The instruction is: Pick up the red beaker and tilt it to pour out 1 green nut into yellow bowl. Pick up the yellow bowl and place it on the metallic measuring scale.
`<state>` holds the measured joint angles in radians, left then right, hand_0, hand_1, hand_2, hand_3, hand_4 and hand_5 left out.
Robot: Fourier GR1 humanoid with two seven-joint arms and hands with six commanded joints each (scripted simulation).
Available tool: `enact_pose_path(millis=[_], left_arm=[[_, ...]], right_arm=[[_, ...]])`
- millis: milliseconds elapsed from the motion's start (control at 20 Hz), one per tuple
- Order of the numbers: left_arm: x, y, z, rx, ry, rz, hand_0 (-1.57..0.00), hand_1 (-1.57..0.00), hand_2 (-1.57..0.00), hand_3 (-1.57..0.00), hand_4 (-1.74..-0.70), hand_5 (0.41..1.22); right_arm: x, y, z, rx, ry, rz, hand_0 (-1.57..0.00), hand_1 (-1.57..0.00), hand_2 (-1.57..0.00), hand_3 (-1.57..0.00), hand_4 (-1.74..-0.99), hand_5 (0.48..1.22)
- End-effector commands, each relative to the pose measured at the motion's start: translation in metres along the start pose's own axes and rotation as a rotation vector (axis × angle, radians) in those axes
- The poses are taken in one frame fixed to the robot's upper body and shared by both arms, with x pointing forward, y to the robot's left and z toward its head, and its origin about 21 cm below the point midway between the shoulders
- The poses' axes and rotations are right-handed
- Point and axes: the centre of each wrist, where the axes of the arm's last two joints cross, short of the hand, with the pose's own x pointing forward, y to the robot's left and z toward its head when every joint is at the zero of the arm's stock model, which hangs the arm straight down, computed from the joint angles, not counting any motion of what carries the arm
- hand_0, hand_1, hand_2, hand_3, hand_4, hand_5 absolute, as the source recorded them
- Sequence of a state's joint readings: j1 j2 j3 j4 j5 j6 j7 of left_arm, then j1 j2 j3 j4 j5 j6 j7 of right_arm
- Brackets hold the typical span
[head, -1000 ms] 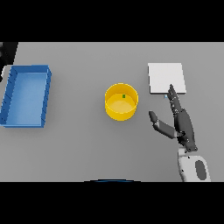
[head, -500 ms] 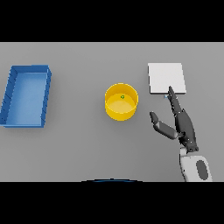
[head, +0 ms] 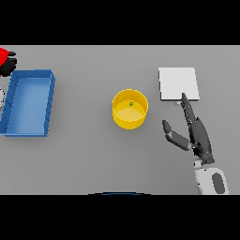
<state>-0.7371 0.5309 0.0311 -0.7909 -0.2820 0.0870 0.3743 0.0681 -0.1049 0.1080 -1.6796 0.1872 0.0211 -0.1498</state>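
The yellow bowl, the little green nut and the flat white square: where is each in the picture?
yellow bowl (head: 123, 123): head view, on its front outer wall.
green nut (head: 131, 104): head view, on the nut itself, inside the bowl.
metallic measuring scale (head: 177, 82): head view, on the middle of its flat top.

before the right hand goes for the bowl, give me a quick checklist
1. Nut in the bowl: ok, one green nut lies inside.
2. Bowl upright on the table: ok.
3. Scale free of things: ok, though fingertips of the right hand reach its near edge.
4. Right hand open, fingers straight: ok.
5. Path from right hand to bowl: ok, nothing between.
6. Beaker set down: cannot tell, it shows only at the far left edge with the left hand.
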Motion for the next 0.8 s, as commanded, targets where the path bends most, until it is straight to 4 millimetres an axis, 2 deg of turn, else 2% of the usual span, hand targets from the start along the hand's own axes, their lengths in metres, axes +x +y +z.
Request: enact_pose_path(millis=[0, 200, 250, 300, 350, 400, 500, 600, 750], left_arm=[[-0.004, -0.001, 0.005, 0.002, 0.006, 0.015, -1.57, -1.57, -1.57, -1.57, -1.74, 1.151], [-0.015, -0.016, 0.024, -0.006, 0.064, 0.050, -1.57, -1.57, -1.57, -1.57, -1.74, 0.925], [-0.014, -0.011, 0.028, -0.009, 0.080, 0.056, -1.57, -1.57, -1.57, -1.57, -1.66, 0.868], [-0.014, -0.008, 0.032, -0.027, 0.080, 0.048, -1.57, -1.57, -1.53, -1.53, -1.52, 0.818], [-0.013, -0.003, 0.036, -0.075, 0.044, 0.025, -1.47, -1.34, -1.28, -1.32, -1.37, 0.774], [-0.016, -0.004, 0.039, -0.120, 0.032, 0.030, -1.17, -1.07, -1.02, -1.05, -1.23, 0.737], [-0.019, 0.006, 0.041, -0.204, 0.014, 0.073, -0.75, -0.69, -0.65, -0.67, -1.05, 0.683], [-0.018, 0.004, 0.044, -0.246, 0.020, -0.010, -0.48, -0.44, -0.42, -0.43, -0.92, 0.651], [-0.017, 0.001, 0.043, -0.249, 0.057, -0.093, -0.25, -0.22, -0.21, -0.22, -0.83, 0.627]], right_arm=[[-0.001, 0.002, -0.002, 0.001, 0.009, -0.010, 0.00, 0.00, 0.00, 0.00, -1.174, 0.676], [-0.004, 0.005, -0.002, -0.008, 0.003, -0.009, 0.00, 0.00, 0.00, 0.00, -1.157, 0.671], [-0.004, 0.008, -0.003, -0.006, 0.003, -0.020, 0.00, 0.00, 0.00, 0.00, -1.155, 0.669], [-0.005, 0.009, 0.000, 0.000, -0.006, -0.020, 0.00, 0.00, 0.00, 0.00, -1.155, 0.670], [-0.003, 0.006, -0.001, -0.005, -0.001, -0.017, 0.00, 0.00, 0.00, 0.00, -1.153, 0.670], [-0.002, 0.005, -0.001, -0.002, -0.006, -0.014, 0.00, 0.00, 0.00, 0.00, -1.151, 0.670], [-0.004, 0.003, -0.001, -0.006, -0.004, -0.019, 0.00, 0.00, 0.00, 0.00, -1.150, 0.671], [-0.005, 0.005, 0.000, 0.000, -0.002, -0.025, 0.00, 0.00, 0.00, 0.00, -1.155, 0.670], [-0.006, 0.003, 0.000, -0.010, 0.004, 0.001, 0.00, 0.00, 0.00, 0.00, -1.156, 0.665]])
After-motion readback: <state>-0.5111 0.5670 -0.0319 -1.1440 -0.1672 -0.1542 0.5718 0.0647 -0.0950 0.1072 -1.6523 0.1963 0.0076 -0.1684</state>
